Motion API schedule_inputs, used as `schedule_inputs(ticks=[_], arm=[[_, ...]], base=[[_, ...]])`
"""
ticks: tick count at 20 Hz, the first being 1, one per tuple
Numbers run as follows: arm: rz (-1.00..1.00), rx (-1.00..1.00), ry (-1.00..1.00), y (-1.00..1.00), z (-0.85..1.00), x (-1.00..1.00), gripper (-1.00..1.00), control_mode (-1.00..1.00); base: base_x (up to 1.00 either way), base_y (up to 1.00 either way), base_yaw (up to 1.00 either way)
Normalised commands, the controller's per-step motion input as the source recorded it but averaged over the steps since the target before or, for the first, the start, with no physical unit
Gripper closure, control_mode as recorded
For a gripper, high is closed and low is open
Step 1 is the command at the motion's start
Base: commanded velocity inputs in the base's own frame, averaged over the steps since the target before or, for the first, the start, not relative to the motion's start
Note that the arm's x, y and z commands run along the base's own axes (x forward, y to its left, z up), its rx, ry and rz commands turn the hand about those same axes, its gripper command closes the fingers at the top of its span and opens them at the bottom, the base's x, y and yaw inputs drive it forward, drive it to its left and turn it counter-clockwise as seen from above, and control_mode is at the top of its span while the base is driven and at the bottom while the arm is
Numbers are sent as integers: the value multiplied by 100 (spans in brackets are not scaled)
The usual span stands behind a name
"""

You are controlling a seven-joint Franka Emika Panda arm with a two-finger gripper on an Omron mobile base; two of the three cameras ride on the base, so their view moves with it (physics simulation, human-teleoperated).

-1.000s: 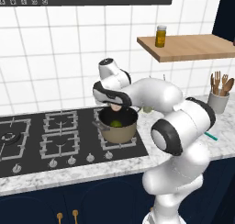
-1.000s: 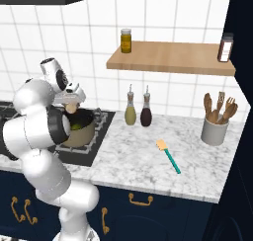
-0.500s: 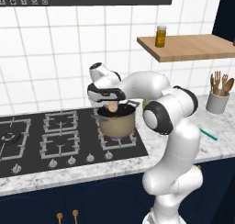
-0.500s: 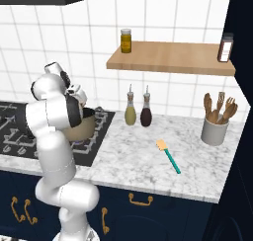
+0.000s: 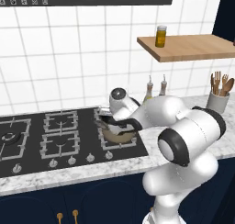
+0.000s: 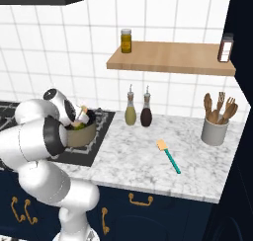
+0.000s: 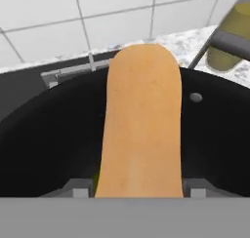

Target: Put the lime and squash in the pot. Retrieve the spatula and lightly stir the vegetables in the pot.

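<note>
The gripper is clamping the squash between its fingers and holding it out over the black inside of the pot, which is sitting on the stove at the burner nearest the counter. I'm judging the drop is next, and it wants the jaws opening only once the squash is hanging low and central, well inside the rim, so it is not bouncing off the far wall at twelve o'clock. The spatula is lying on the marble out at three o'clock from the pot, and a sliver of yellow-green beside the squash could be the lime, though I cannot tell.
</note>
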Motion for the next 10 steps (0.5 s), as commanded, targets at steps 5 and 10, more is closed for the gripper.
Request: schedule_inputs(ticks=[5,10], arm=[[-12,36,-33,-32,-9,-5,-100,-100],[-10,26,-32,-13,88,-14,-100,-100]], base=[[0,0,0],[0,0,0]])
